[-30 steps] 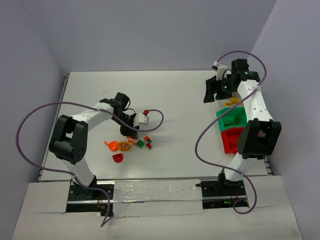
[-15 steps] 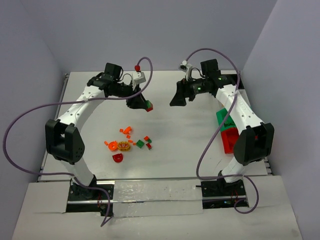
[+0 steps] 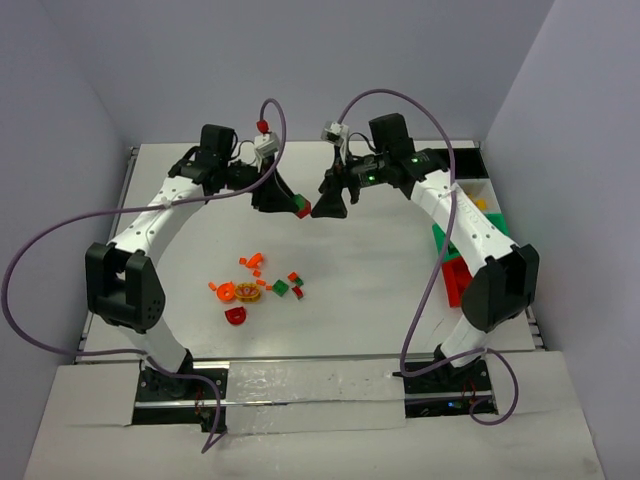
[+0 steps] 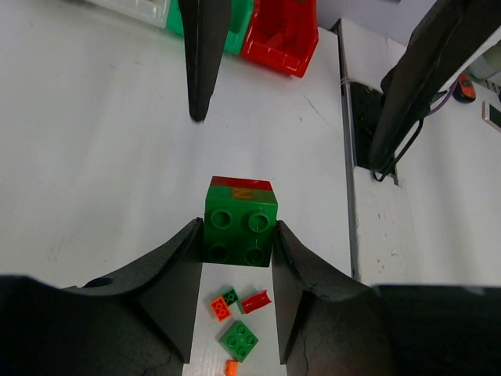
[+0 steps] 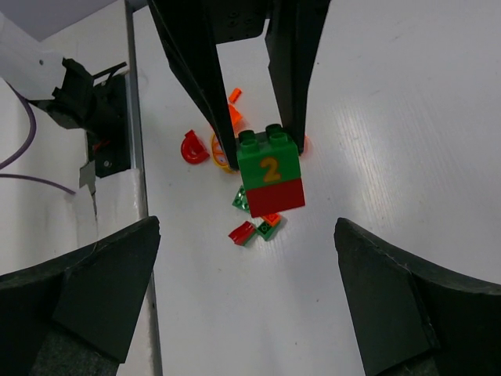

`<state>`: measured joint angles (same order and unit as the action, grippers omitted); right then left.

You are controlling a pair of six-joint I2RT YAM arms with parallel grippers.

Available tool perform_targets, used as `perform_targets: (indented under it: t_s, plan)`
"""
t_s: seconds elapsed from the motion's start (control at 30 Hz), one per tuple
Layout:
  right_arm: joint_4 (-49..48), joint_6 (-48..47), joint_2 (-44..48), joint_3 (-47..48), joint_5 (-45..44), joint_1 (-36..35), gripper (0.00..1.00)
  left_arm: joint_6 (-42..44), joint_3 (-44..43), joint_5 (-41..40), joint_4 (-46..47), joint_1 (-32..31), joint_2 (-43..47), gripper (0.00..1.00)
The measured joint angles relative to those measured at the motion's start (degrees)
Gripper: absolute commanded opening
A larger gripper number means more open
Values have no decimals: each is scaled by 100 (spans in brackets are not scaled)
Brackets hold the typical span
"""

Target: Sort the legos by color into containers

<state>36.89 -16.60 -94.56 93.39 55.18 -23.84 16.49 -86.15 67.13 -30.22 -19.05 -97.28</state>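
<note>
From above, we see the left claw [image 3: 294, 205] clamping a green-and-red block [image 3: 301, 210] over the far middle of the table [image 3: 380, 280], with the right claw [image 3: 325, 203] facing it. From the left wrist, we see the block pinched between its jaws, with loose legos [image 4: 239, 317] below. From the right wrist, we see that claw spread wide, clear of the block.

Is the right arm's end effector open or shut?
Open. The right end effector shows its fingers wide apart in its wrist view; the green-and-red block held by the left end effector touches neither.
</note>
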Motion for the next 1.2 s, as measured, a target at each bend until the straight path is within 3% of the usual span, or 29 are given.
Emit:
perform_targets:
  t_s: [0.2,0.47,0.7,0.77,0.87,1.0,1.1,1.2]
  plan:
    - [-5,-256,-172,131,-3,-187,99,-346,0,123,409,-2,189,0]
    - [-14,-416,-229,259,-17,-298,89,-580,20,180,724,-33,280,0]
    - [-44,-501,-236,449,-50,-365,66,-660,24,184,763,-48,282,0]
    - [-31,-553,-236,456,-54,-388,69,-683,24,184,779,-48,282,0]
    - [18,-666,-239,456,-85,-420,87,-699,24,184,797,-48,282,0]
    - [88,-761,-242,456,-179,-442,88,-724,24,184,835,-48,282,0]
    - [126,-796,-245,454,-247,-443,81,-730,24,186,845,-48,282,0]
    - [131,-806,-245,454,-272,-443,63,-730,24,186,859,-48,282,0]
